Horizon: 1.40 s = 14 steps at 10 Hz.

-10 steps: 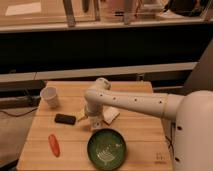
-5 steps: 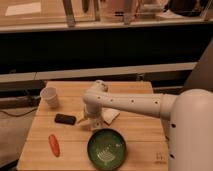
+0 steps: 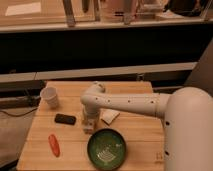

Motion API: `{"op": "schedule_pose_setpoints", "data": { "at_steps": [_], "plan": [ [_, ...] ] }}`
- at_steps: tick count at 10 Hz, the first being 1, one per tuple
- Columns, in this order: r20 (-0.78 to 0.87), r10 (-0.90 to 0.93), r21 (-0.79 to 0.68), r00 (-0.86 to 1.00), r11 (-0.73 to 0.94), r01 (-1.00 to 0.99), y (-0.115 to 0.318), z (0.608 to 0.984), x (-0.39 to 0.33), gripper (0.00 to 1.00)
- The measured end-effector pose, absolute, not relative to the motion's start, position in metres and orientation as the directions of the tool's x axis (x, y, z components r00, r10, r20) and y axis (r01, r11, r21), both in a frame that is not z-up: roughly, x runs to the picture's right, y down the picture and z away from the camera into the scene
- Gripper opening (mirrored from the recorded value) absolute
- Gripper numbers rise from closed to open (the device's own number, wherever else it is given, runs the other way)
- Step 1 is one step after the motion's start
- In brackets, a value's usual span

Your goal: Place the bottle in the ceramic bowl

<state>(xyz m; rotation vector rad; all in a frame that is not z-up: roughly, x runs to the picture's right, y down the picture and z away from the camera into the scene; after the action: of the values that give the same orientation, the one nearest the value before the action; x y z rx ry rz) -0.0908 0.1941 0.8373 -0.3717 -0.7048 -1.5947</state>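
Note:
The ceramic bowl (image 3: 107,148), dark green with pale swirl marks inside, sits on the wooden table (image 3: 140,132) near its front edge. My gripper (image 3: 89,125) points down at the table just behind and left of the bowl, at the end of the white arm (image 3: 130,104). I cannot make out the bottle as such. A small whitish thing (image 3: 110,117) lies on the table right beside the gripper, partly under the arm, and I cannot tell if it is the bottle.
A white paper cup (image 3: 50,96) stands at the back left. A flat black object (image 3: 65,119) lies left of the gripper. A slim red-orange object (image 3: 54,144) lies at the front left. A dark shelf runs behind the table.
The gripper has edged slightly left and toward the table's front. The bowl, cup and other objects have not moved.

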Motion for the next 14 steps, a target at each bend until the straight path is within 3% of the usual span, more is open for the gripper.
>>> {"op": "schedule_pose_setpoints", "data": {
  "at_steps": [3,10,14],
  "plan": [
    [0.595,-0.786,0.252,-0.17,-0.019,0.968,0.186,0.822,-0.092,0.01],
    [0.503,-0.858,0.298,-0.099,0.064,0.952,0.121,0.758,-0.066,0.0],
    [0.478,-0.875,0.309,-0.072,0.09,0.947,0.107,0.744,-0.055,0.0]
  ]
}}
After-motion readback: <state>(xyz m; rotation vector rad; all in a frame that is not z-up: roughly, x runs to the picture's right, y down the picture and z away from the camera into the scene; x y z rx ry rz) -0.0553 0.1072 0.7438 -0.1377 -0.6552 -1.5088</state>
